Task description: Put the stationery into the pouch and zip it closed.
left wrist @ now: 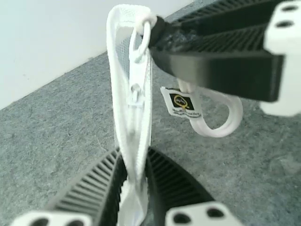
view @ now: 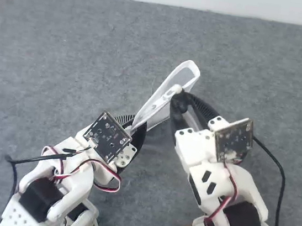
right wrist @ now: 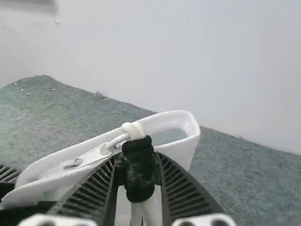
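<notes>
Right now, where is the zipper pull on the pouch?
In the high view the zipper pull sits near the pouch's far end, held above the table, pinched in the right gripper; the left gripper clamps the other end.

**First speaker:** How is the scene lit?

**Second speaker:** We find bright, even light that seems to come from overhead. In the high view the grey mat (view: 64, 51) is evenly lit. A faint shadow with soft edges lies below the lifted pouch (view: 167, 93), and light passes through its clear panel.

**First speaker:** Is there any glare?

**Second speaker:** In the left wrist view we see the white wall (left wrist: 42, 42) very bright, nearly washed out. The pouch's white edge almost merges with it. In the right wrist view the wall is a duller grey and unevenly lit. The mat's far edge runs straight across the high view.
</notes>
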Controlling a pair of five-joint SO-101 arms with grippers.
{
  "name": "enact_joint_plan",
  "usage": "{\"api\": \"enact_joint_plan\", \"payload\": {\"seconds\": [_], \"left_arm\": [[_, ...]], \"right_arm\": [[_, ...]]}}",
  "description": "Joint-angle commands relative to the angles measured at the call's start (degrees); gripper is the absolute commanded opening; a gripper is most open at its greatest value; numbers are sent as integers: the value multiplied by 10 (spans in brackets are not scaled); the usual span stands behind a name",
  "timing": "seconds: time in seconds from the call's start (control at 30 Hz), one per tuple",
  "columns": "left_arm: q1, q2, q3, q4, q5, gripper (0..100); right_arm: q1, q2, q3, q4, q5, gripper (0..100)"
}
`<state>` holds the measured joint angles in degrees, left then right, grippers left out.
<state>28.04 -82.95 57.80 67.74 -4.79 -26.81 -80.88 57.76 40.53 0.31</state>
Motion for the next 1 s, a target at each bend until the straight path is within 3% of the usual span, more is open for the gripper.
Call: {"api": "enact_joint_plan", "payload": {"seconds": [0.0,0.97], "left_arm": [[-4,-4,4,10,-2,9],[-17,-4,5,10,-2,9]], "right_arm": [[48,15,-6,-34,-9,6],[200,166,-4,-175,-58,6]]}}
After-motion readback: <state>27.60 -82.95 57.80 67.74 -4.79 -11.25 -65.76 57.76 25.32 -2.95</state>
